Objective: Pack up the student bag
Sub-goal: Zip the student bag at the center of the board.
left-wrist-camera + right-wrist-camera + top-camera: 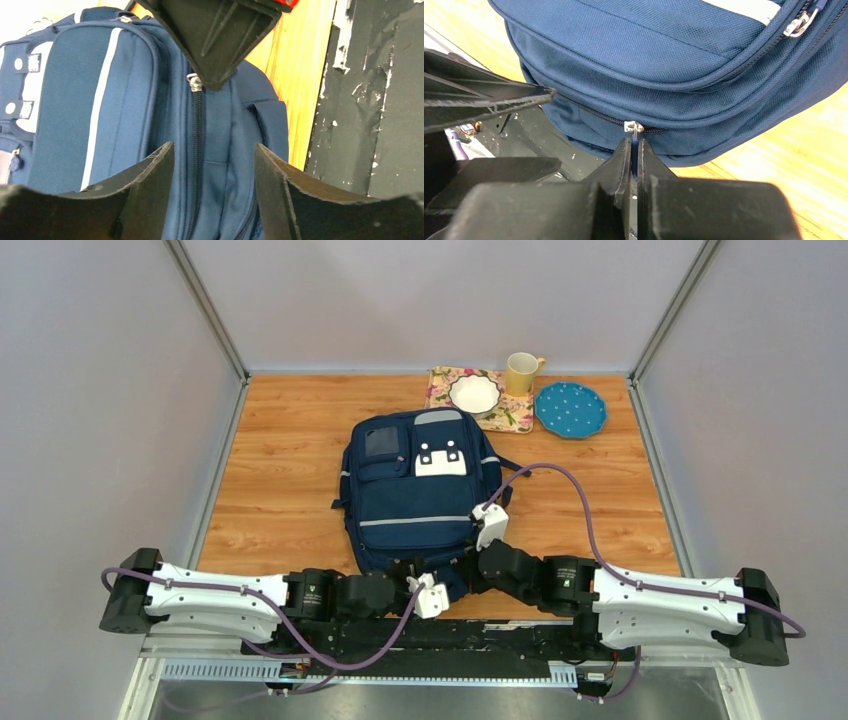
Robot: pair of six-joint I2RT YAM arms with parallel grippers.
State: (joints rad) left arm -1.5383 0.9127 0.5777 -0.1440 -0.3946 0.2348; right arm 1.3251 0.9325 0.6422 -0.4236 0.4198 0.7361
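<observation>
- Top external view: grey walls [100, 390] close in the wooden surface [280, 460] on the left, far and right sides. Bare wood lies open along the left of the student bag [415, 495].
- Left gripper [215, 150]: fingers spread, one on each side of the zip seam at the bag's near end. Whether they touch the fabric cannot be told.
- The student bag lies flat, front face up, at mid-surface. Its long axis runs near to far, with the white patch end toward the far wall and the near end at the surface's near edge by the arm bases.
- Right gripper [634, 142]: fingers pressed together, pinching the zipper pull [634, 127] on the bag's near end.
- Bare wood is also open on the bag's right. The far-right corner holds a floral mat [515, 415] with a white bowl [474, 393], a yellow mug [521, 373] and a blue plate [570, 409], the mat's near edge meeting the bag's far end.
</observation>
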